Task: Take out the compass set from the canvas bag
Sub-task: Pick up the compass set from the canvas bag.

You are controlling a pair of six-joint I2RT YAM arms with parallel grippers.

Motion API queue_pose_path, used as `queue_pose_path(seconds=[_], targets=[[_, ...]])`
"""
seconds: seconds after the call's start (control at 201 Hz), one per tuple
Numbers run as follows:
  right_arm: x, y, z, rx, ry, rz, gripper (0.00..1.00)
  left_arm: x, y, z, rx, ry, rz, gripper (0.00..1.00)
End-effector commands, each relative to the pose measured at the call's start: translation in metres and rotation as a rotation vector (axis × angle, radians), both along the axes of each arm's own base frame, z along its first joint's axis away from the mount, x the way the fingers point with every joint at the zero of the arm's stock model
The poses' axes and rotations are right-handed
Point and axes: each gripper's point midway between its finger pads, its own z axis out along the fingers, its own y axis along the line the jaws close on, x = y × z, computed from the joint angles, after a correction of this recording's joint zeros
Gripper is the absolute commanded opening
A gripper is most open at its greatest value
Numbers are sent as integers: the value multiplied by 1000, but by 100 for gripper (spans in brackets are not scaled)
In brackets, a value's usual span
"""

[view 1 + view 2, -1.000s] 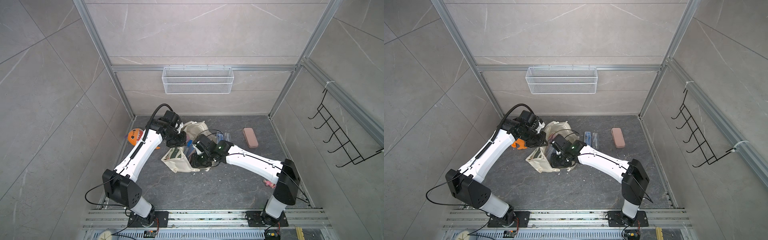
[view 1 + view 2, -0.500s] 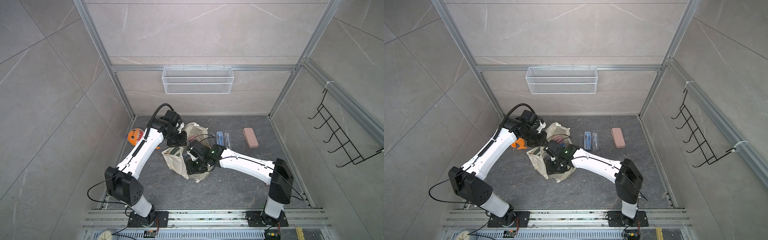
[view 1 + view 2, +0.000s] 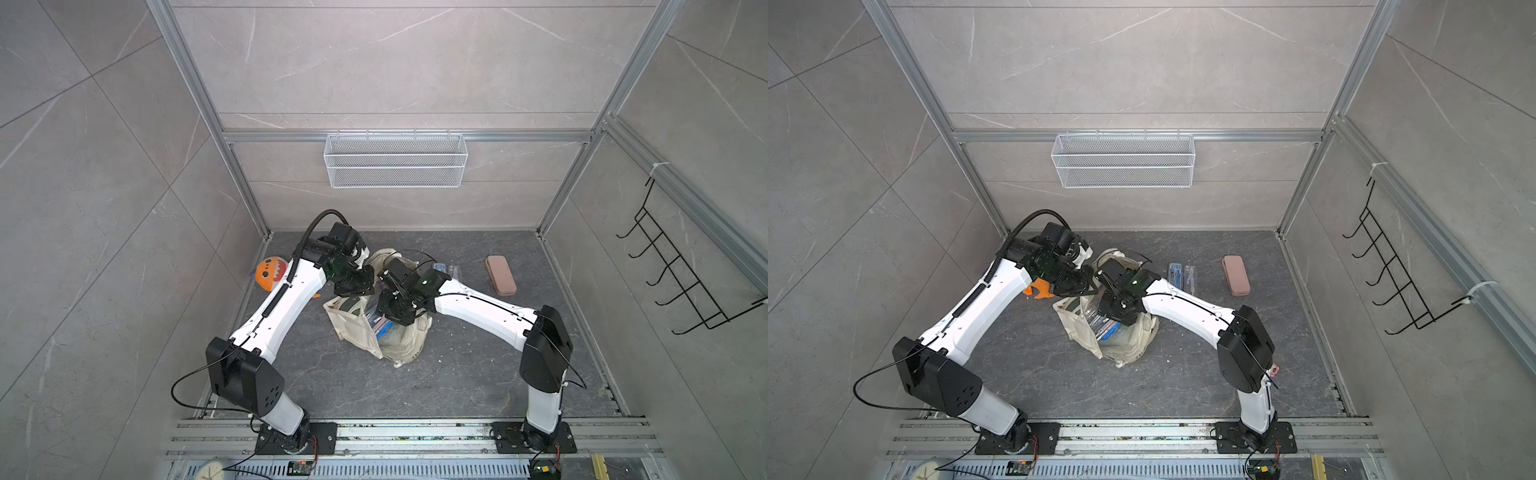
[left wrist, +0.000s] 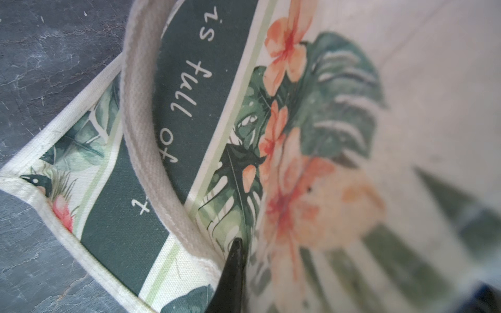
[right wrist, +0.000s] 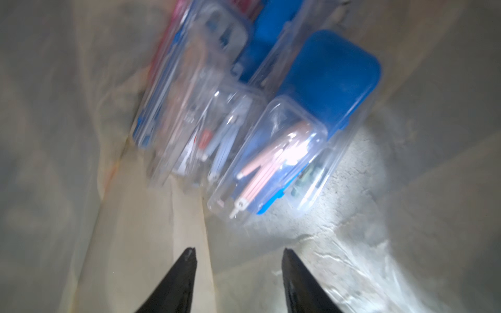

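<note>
Right claw [image 5: 239,250] has spread wider inside the canvas bag [image 3: 357,332] on the surface [image 3: 457,374], gripping nothing, facing a blurred compass set [image 5: 271,154] among clear cases [image 5: 189,94]. Left claw [image 4: 239,245], mostly out of frame, is closed on the bag's printed cloth beside its handle [image 4: 141,122].

Grey tiled walls [image 3: 395,62], dark marbled floor [image 3: 457,374]

tops: overhead, same scene | wrists: close on canvas bag [image 4: 189,108]
</note>
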Motion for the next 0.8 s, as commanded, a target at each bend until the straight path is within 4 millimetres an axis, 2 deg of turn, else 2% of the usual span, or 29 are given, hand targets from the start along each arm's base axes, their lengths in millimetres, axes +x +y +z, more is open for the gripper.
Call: queue_pose_path(seconds=[0.0, 0.249, 0.513, 0.643, 0.792], targets=[[9, -10, -14, -48, 32, -122, 59, -10, -9, 22, -69, -39, -40, 0], [25, -21, -35, -83, 55, -210, 66, -12, -12, 20, -79, -32, -47, 0], [40, -15, -50, -139, 74, -231, 70, -13, -12, 24, -86, -51, -55, 0], [42, -17, -60, -174, 86, -234, 71, -13, -13, 23, -90, -53, -56, 0], [35, -16, -82, -201, 141, -220, 70, -13, -12, 27, -92, -67, -55, 0]])
